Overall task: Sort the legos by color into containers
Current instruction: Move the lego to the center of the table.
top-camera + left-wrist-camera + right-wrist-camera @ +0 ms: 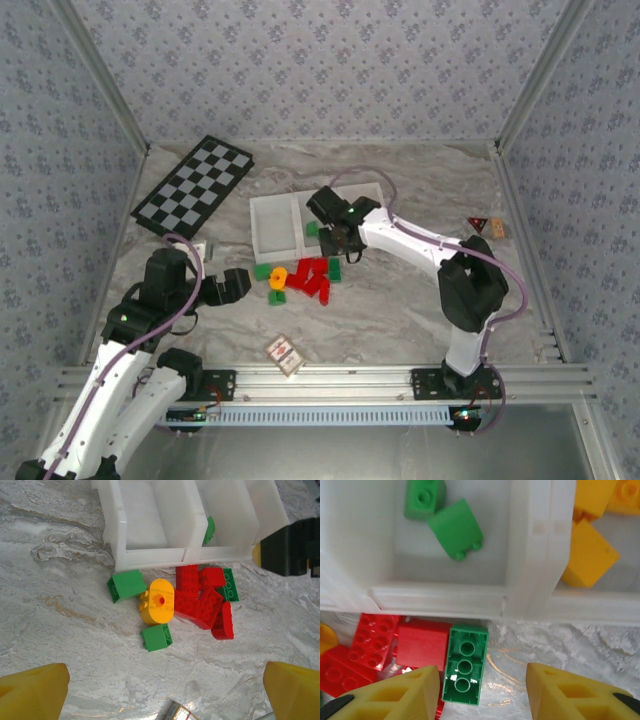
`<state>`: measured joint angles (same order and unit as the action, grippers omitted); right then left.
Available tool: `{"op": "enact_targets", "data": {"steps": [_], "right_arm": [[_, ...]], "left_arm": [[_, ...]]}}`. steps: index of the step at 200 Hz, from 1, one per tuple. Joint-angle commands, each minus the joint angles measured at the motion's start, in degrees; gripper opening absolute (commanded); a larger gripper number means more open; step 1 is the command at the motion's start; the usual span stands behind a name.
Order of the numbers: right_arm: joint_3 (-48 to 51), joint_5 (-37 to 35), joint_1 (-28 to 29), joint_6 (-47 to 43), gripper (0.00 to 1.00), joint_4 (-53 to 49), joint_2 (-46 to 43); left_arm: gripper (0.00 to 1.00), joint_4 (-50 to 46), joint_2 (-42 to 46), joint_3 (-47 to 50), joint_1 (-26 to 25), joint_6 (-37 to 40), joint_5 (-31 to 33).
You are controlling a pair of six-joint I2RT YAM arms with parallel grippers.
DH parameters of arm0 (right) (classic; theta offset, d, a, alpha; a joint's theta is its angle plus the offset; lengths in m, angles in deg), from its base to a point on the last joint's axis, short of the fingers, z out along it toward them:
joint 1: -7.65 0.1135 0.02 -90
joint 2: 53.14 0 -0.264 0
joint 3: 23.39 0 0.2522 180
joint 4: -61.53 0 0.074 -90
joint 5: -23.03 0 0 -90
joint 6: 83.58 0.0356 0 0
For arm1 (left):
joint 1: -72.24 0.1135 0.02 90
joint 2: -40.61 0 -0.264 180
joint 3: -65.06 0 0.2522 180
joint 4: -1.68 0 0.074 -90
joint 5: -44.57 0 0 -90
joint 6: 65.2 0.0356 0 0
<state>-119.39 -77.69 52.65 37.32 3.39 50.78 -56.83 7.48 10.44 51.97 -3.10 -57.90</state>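
The right claw (481, 675), fingers apart and empty, hangs over a green lego (465, 665) lying underside-up on the worktop (560, 645) just outside the tray (525, 580). The lego sits off-centre toward one finger, long axis pointing at the compartment (380, 550) holding greens. The left claw (165, 675), wide apart, is farther off.
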Motion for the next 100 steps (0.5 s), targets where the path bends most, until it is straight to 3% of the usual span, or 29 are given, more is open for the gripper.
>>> {"op": "enact_targets", "data": {"steps": [1,100], "right_arm": [[2.52,0.41,1.24,2.57,0.51,0.41,-1.98],[4.45,4.13,2.88,3.73,0.54,0.20,2.02]], "left_arm": [[1.00,1.34,-0.10,0.00,-0.03,0.30,-0.45],[1.00,1.33,0.08,-0.01,-0.03,0.30,-0.42]]}}
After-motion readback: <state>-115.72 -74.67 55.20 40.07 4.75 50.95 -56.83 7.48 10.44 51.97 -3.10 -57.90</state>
